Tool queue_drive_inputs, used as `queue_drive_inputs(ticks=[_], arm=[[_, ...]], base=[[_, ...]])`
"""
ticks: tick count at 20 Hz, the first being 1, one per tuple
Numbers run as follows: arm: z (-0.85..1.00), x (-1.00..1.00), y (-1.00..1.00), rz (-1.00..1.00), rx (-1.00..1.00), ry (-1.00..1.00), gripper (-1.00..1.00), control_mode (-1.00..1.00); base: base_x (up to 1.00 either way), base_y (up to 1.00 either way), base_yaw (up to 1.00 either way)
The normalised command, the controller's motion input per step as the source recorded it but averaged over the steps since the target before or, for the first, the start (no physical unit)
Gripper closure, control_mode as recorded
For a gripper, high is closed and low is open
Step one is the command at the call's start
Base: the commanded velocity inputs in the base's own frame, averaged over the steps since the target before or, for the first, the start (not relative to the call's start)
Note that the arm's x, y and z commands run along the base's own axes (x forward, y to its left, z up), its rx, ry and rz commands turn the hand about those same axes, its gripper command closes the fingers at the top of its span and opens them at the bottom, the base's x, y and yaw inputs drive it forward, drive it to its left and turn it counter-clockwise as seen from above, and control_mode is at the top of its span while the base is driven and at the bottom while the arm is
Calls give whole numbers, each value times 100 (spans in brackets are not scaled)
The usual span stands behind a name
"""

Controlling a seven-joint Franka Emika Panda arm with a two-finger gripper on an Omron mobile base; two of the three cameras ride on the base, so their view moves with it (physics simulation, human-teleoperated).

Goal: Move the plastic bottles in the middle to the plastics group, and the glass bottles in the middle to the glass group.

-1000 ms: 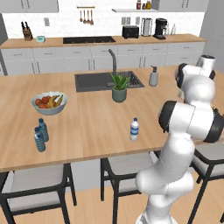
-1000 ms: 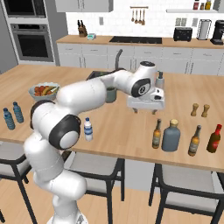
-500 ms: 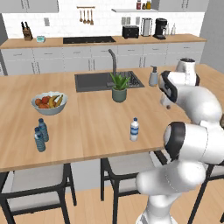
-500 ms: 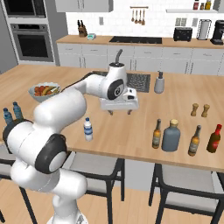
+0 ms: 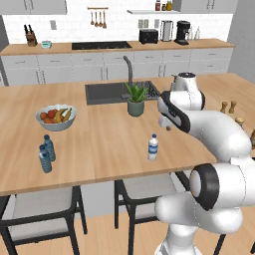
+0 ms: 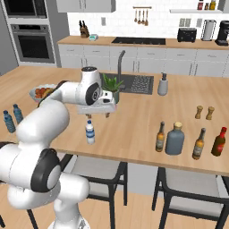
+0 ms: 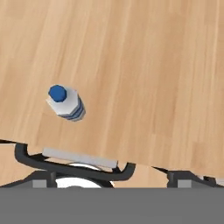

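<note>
The small clear plastic bottle (image 5: 153, 148) (image 6: 90, 133) with a blue-and-white label stands alone near the counter's front edge. In the hand view I look down on this plastic bottle (image 7: 65, 103), up and to the left, and its cap looks blue. My gripper (image 6: 97, 116) (image 5: 168, 126) hangs open just above and behind it, holding nothing. Two blue-tinted bottles (image 5: 47, 153) (image 6: 12, 117) stand together at the far left. To the right stands a row of glass bottles: a tall grey-blue one (image 6: 175, 139) between two slim brown ones (image 6: 160, 137) (image 6: 198, 144), and a red one (image 6: 219, 142).
A fruit bowl (image 5: 56, 117) sits at the left, and a potted plant (image 5: 135, 99) stands by the sink (image 5: 107, 92). A grey soap dispenser (image 6: 163, 84) and two wooden shakers (image 6: 204, 112) are further back. Stools (image 5: 45, 211) stand under the counter's front edge.
The arm has swung left across the counter, bringing the gripper from near the soap dispenser to above the small plastic bottle. Its jaws stayed open.
</note>
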Motion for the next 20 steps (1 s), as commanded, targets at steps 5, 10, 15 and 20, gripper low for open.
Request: queue_drive_inputs(ticks=[5,10,15,20], arm=[[-6,17,71,1,0,2,-100,-100],[-33,37,48,0,0,4,-100,-100],[-33,48,20,0,0,5,-100,-100],[-29,42,0,0,0,7,-100,-100]], base=[[0,0,0],[0,0,0],[0,0,0],[0,0,0]])
